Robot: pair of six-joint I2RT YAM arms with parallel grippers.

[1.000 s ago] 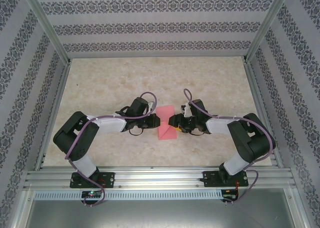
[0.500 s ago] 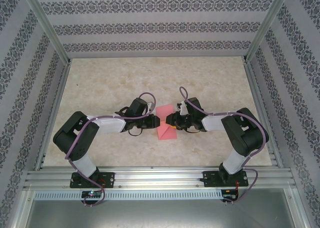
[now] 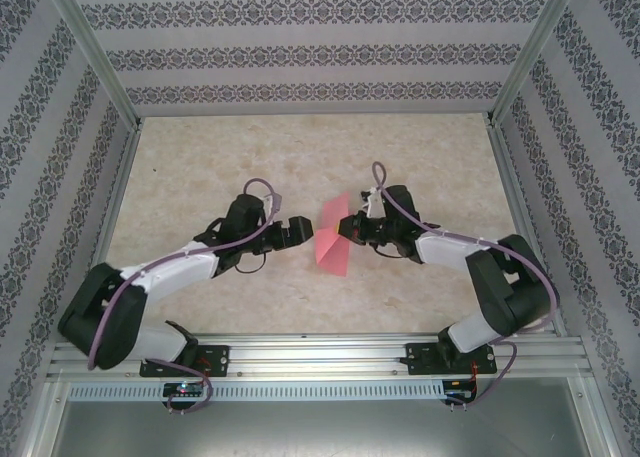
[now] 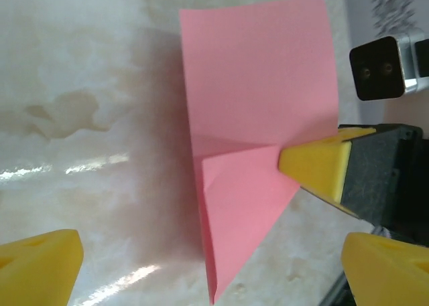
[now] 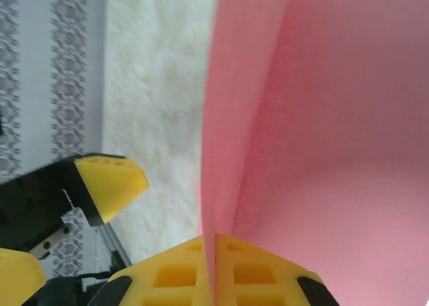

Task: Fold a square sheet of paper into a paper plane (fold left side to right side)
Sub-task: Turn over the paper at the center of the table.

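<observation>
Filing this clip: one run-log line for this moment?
left pincer: open, clear of paper | right pincer: shut on paper edge | paper: partly folded

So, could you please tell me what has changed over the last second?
The left gripper let go of the thin salmon-pink paper sheet, opened wide and drew back leftward. The right gripper closed on the sheet's right edge. The sheet is now held up over the middle of the beige marbled table, partly folded.

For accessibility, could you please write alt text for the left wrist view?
The right gripper pinches one edge of a partly folded salmon-pink paper sheet over a marbled table. The open left gripper shows yellow fingertips at the bottom corners.
</observation>
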